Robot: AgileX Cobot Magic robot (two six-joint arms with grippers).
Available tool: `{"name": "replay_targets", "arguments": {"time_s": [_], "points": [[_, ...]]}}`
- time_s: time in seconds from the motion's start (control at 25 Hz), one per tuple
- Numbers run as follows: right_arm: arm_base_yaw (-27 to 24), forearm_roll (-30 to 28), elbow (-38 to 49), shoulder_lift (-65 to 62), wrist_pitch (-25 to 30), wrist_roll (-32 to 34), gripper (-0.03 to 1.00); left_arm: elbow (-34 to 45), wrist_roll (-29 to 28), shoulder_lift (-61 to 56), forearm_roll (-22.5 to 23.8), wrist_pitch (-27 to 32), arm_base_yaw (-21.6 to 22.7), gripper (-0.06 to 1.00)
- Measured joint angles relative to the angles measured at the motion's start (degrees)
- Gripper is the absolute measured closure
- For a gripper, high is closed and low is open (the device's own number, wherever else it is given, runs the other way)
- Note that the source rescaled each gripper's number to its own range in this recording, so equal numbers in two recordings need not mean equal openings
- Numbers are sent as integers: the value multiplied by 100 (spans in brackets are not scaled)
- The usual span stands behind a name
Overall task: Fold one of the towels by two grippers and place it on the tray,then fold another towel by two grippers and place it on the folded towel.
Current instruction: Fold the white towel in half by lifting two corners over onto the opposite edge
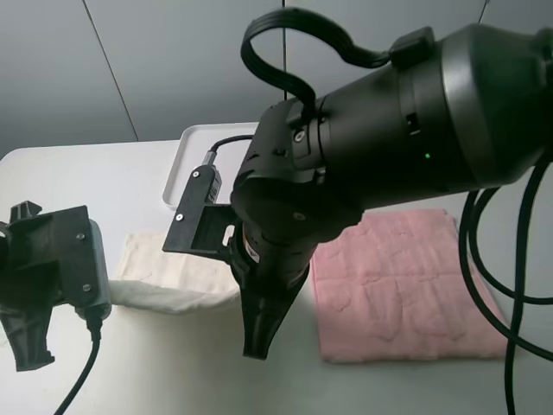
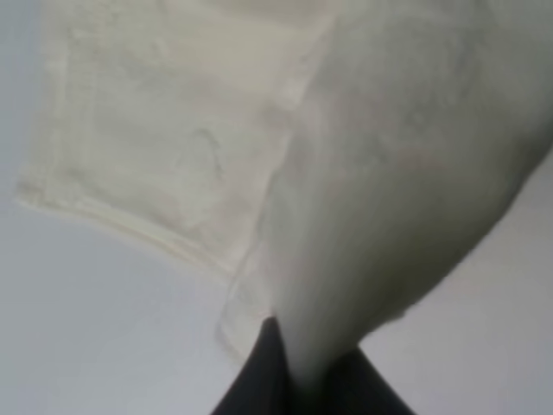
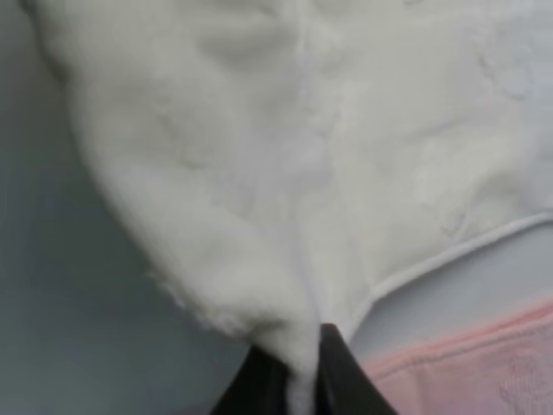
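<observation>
So, left gripper and right gripper are both clamped on the cream towel (each pinching a raised fold). It sits on the table, just beside the pink towel, near the tray.

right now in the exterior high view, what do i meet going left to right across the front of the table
left gripper -> cream towel -> right gripper -> pink towel
</observation>
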Motion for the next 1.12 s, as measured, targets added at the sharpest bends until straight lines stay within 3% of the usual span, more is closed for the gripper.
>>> {"name": "replay_targets", "arguments": {"time_s": [0.16, 0.28, 0.48, 0.6, 0.84, 1.12], "points": [[0, -712, 0, 0, -61, 1050, 96, 0, -831, 0, 287, -212, 0, 93], [0, -1321, 0, 0, -186, 1786, 96, 0, -1609, 0, 846, -256, 0, 93], [-107, -1581, 0, 0, -433, 2304, 96, 0, -3326, 0, 2006, -495, 0, 93], [-327, -1604, 0, 0, -558, 2557, 96, 0, -4037, 156, 2511, -623, 0, 93], [-732, -1598, 0, 0, -833, 2684, 96, -161, -4879, 929, 2961, -953, 0, 93], [-851, -1599, 0, 174, -829, 2704, 96, -728, -5450, 1743, 3057, -983, 0, 89]]}}
